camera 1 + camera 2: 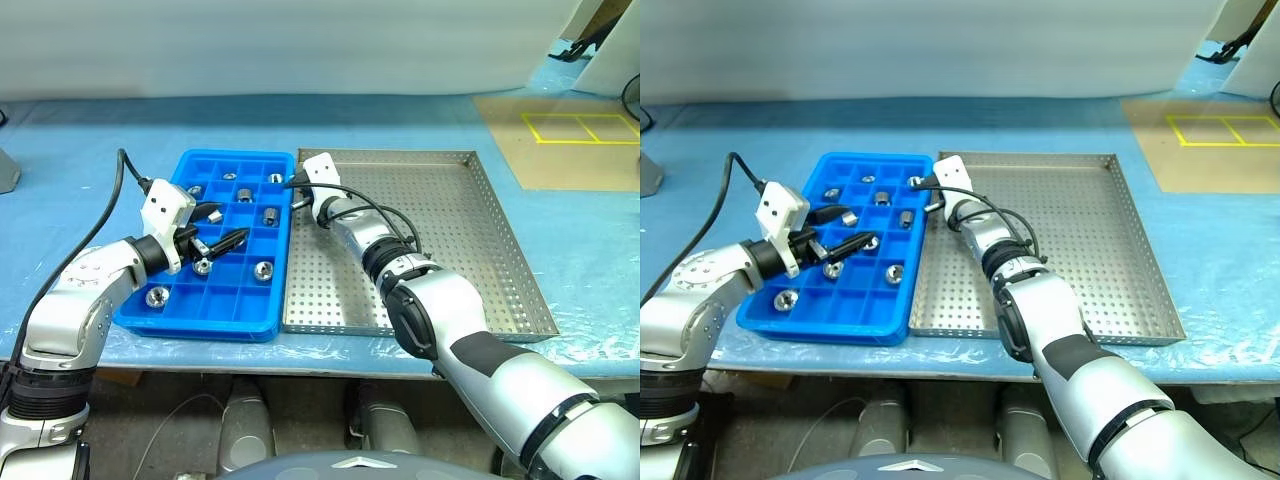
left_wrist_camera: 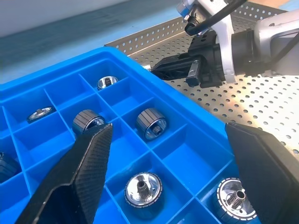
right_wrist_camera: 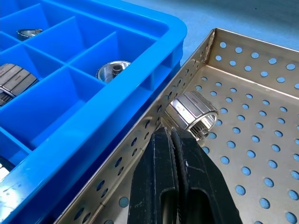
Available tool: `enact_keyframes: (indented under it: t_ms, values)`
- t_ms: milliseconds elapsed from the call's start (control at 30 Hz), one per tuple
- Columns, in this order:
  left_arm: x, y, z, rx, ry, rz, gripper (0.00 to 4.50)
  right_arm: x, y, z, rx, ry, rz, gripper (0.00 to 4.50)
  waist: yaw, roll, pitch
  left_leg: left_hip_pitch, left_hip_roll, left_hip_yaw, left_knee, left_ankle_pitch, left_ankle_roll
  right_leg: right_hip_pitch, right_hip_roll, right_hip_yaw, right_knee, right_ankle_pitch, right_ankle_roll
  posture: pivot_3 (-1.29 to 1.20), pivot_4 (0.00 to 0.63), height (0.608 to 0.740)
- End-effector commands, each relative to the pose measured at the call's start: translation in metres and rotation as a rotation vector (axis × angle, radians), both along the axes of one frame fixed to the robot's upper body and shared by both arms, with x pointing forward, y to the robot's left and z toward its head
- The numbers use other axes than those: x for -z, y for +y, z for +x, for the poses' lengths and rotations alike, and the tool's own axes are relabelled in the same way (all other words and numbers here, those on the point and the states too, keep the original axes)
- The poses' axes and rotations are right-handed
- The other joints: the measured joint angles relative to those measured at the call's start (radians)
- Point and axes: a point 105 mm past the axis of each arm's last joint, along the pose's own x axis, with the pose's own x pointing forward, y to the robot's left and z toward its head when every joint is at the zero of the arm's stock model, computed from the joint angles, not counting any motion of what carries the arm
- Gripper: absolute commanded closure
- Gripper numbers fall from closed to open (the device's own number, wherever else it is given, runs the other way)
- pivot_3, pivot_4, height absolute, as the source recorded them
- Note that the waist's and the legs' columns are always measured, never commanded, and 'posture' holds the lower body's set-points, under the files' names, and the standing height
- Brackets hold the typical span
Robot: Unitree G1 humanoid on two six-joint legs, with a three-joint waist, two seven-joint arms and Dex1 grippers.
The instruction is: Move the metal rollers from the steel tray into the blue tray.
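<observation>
Steel roller [image 3: 192,113] lies sideways; bore outward

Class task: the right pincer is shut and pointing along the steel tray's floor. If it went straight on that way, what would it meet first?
Most likely the metal roller lying just past the right pincer, against the steel tray wall beside the blue tray. Whether they already touch is unclear.

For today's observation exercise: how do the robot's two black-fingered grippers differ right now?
The left gripper is open, fingers spread wide; the right gripper is shut, fingers pressed together. The left hovers over the blue plastic compartment tray; the right sits in the perforated steel tray, its tips beside a shiny metal roller. Neither holds anything.
</observation>
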Motion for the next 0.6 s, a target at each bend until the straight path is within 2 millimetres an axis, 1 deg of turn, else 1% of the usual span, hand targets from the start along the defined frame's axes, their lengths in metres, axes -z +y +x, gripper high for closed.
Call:
enact_keyframes:
  t_ms: [33, 167, 600]
  values:
    - [-0.0144, -0.0004, 0.0019, 0.002, -0.066, 0.010, 0.45, -0.0213, 0.0062, 0.0039, -0.018, -0.061, 0.007, 4.44, 0.000, 0.000, 0.000, 0.000, 0.000, 0.000, 0.000, 0.000, 0.000, 0.000, 0.000, 0.000, 0.000, 0.000, 0.000, 0.13, 0.150, 0.740]
    - [-0.0159, -0.0006, 0.0038, 0.001, -0.073, 0.011, 0.45, -0.0197, 0.0039, 0.0043, -0.014, -0.057, 0.003, 4.44, 0.001, 0.000, 0.000, 0.000, 0.000, 0.000, 0.000, 0.000, 0.000, 0.000, 0.000, 0.000, 0.000, 0.000, 0.000, 0.13, 0.150, 0.740]
    - [-0.0163, -0.0043, 0.0039, -0.008, -0.088, -0.012, 0.45, -0.0194, 0.0058, 0.0029, -0.052, -0.067, -0.021, 4.44, 0.004, 0.000, 0.000, 0.000, 0.000, 0.000, 0.000, 0.000, 0.000, 0.000, 0.000, 0.000, 0.000, 0.000, 0.000, 0.14, 0.150, 0.740]
